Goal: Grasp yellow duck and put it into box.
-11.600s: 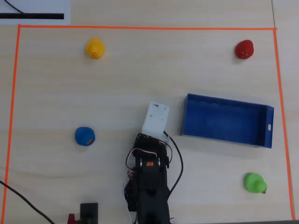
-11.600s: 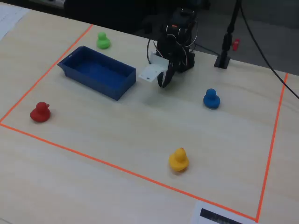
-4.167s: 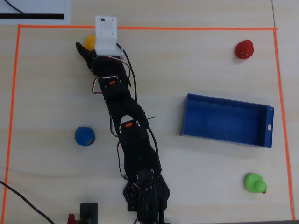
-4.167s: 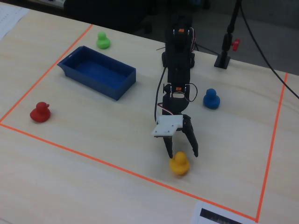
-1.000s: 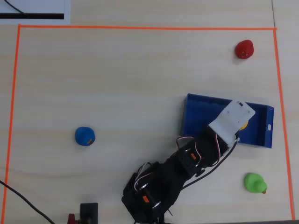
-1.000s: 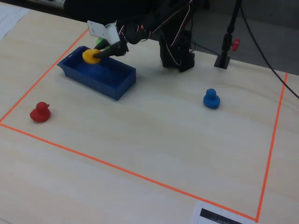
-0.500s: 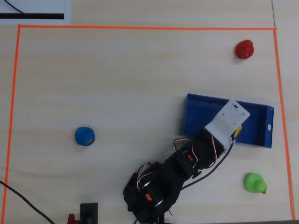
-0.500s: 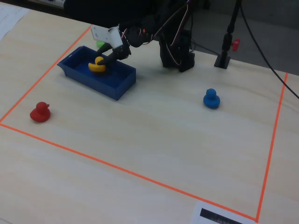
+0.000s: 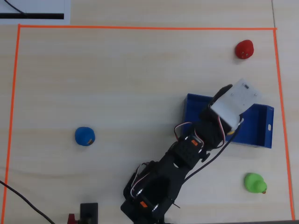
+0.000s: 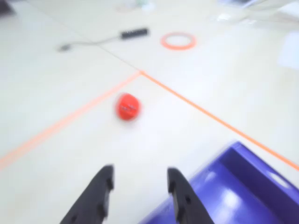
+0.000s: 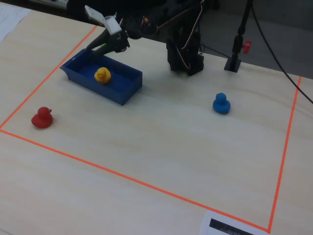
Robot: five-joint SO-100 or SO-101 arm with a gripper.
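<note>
The yellow duck (image 11: 102, 75) sits inside the blue box (image 11: 117, 91) in the fixed view, near its middle. In the overhead view the arm's wrist covers the duck; the box (image 9: 261, 128) shows at the right. My gripper (image 11: 94, 48) hangs above the far side of the box, open and empty, apart from the duck. In the wrist view my gripper (image 10: 140, 170) shows two black fingers spread apart with nothing between them, over the table by the box's corner (image 10: 233, 186). The duck is out of the wrist view.
A red duck (image 9: 244, 49) stands beyond the box, also in the wrist view (image 10: 127, 107). A green duck (image 9: 255, 183) and a blue duck (image 9: 84, 136) stand elsewhere. Orange tape (image 9: 140, 27) borders the work area. An orange ring (image 10: 178, 40) lies outside it.
</note>
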